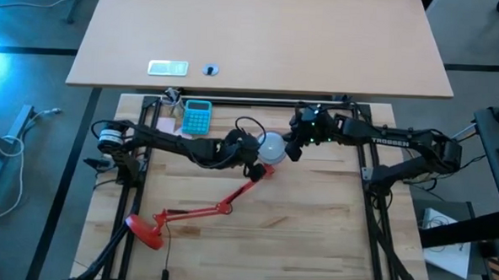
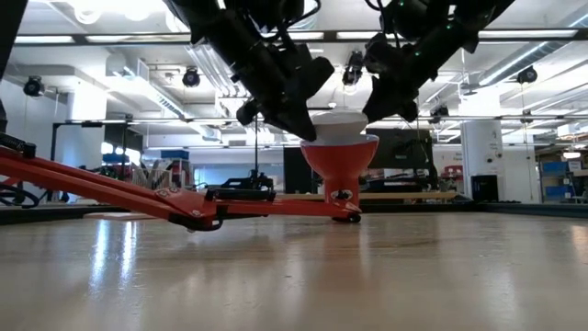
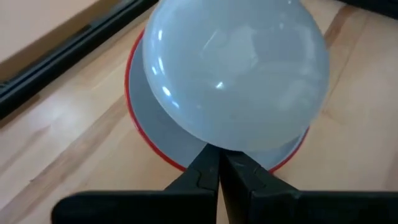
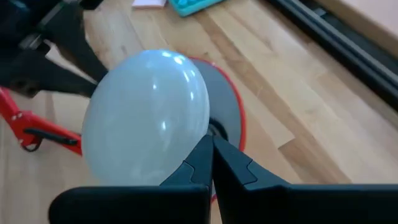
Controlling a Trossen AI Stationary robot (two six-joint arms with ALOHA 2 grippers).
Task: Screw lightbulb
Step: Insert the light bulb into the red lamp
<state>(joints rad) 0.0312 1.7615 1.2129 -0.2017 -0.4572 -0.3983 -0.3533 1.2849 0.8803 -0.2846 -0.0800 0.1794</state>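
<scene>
**Both arms at the lamp shade, bulb seated in cone**

The lightbulb (image 1: 271, 145) sits dome-up in the red lamp shade (image 2: 339, 162), tilted off the shade's axis in both wrist views. Left gripper (image 1: 250, 157) reaches in from the left, angled down, fingers (image 3: 205, 171) pressed together just beside the dome. Right gripper (image 1: 293, 150) comes from the opposite side, fingers (image 4: 205, 158) likewise closed against the bulb. Lamp arm (image 1: 221, 208) lies flat on the table (image 1: 313, 227).
</scene>
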